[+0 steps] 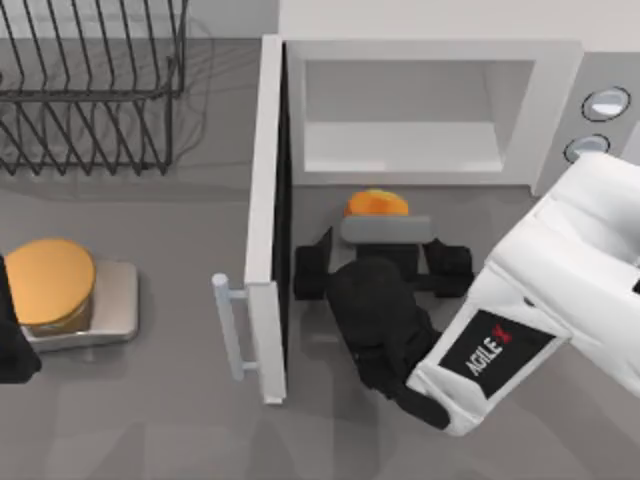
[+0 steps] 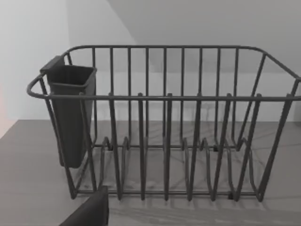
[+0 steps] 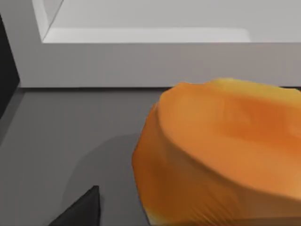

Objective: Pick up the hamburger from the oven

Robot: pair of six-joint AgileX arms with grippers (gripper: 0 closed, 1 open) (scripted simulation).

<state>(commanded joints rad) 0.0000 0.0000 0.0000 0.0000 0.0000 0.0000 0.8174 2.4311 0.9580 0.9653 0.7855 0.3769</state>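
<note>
Orange, rounded hamburger [image 1: 376, 203] sits outside the white boxy oven [image 1: 420, 110]; my right gripper [image 1: 381, 228] straddles it, whether clamped I cannot tell. Next: confirm grip, lift.

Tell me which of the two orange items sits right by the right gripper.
The hamburger, just outside the open oven, by the right gripper. The orange disc tops a brown base on a light grey tray at the table's left.
</note>
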